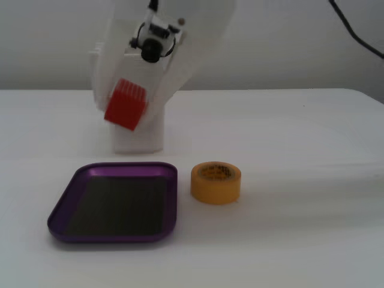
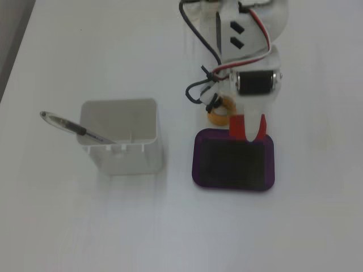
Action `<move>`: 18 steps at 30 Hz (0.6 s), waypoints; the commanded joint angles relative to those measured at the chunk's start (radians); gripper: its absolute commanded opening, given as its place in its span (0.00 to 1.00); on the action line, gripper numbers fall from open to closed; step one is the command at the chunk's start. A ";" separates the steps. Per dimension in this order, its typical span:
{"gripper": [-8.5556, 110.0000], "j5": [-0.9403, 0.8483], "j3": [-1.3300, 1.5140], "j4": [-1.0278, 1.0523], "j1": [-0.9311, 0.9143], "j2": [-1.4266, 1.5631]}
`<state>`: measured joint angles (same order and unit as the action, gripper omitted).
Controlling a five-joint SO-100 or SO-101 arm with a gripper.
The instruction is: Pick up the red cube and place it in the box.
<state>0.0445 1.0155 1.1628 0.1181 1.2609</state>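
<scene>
The red cube [image 1: 126, 105] is held in my white gripper [image 1: 128, 108], lifted above the table behind the purple box [image 1: 170, 204]. In a fixed view from above, the red cube [image 2: 239, 127] shows between the white fingers [image 2: 253, 126] over the top edge of the purple box [image 2: 198, 164]. The gripper [image 2: 247, 128] is shut on the cube. The box's dark floor holds nothing.
A yellow tape roll [image 1: 215, 182] stands right beside the box; it is partly hidden under the arm [image 2: 218, 115]. A tall white square container [image 2: 122, 141] with a pen [image 2: 71, 127] leaning in it stands left of the box.
</scene>
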 commanded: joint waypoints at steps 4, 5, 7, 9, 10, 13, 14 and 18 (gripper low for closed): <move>0.07 0.029 -0.272 0.084 0.014 -0.184; 0.07 0.032 -0.295 0.094 0.017 -0.212; 0.07 0.049 -0.341 0.109 0.023 -0.262; 0.07 0.049 -0.388 0.120 0.025 -0.304; 0.07 0.048 -0.410 0.127 0.025 -0.325; 0.07 0.048 -0.459 0.149 0.025 -0.393; 0.07 0.048 -0.471 0.156 0.025 -0.417; 0.07 0.048 -0.545 0.178 0.025 -0.495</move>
<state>0.0859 0.5599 1.3269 0.1396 0.7685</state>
